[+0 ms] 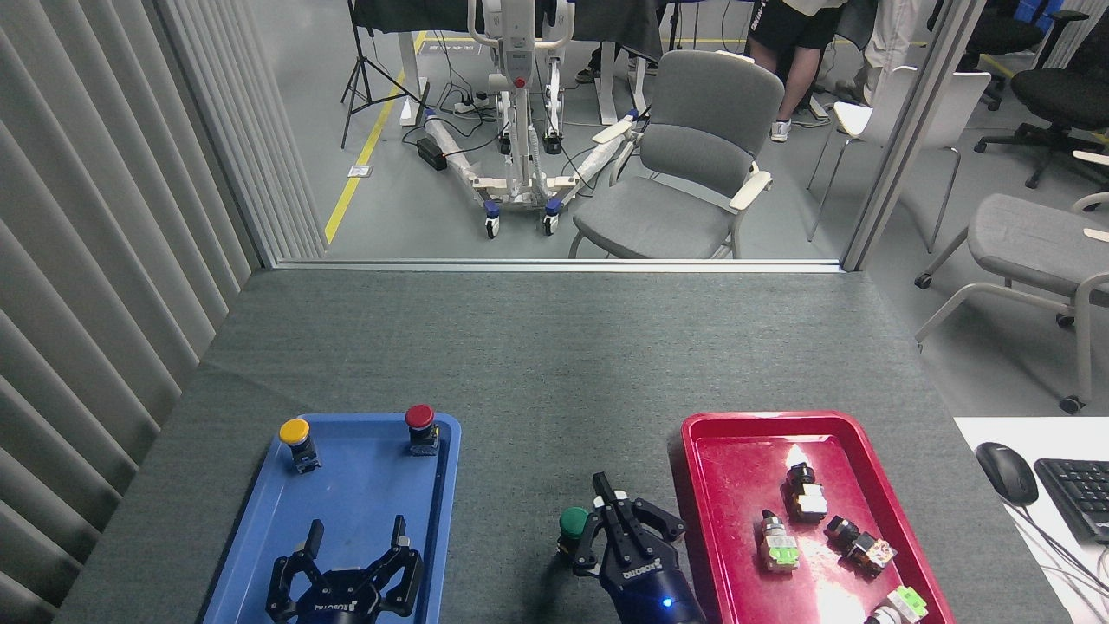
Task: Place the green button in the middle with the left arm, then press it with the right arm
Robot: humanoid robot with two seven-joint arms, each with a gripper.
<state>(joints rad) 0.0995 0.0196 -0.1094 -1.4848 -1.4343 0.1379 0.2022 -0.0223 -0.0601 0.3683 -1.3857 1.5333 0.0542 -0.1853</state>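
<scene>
The green button [573, 523] stands upright on the dark grey tabletop [537, 364], in the middle between the two trays near the front edge. My right gripper [622, 525] sits just right of it, fingers drawn together on nothing, one finger close beside the button's base. Its blue light glows at the wrist. My left gripper [355, 544] hovers over the near end of the blue tray [260, 520], its fingers spread open and empty.
A yellow-capped button [295, 436] and a red-capped button [420, 422] stand at the blue tray's far end. The red tray [719, 485] on the right holds several small switches. A mouse [1006, 472] and keyboard [1079, 494] lie at the far right.
</scene>
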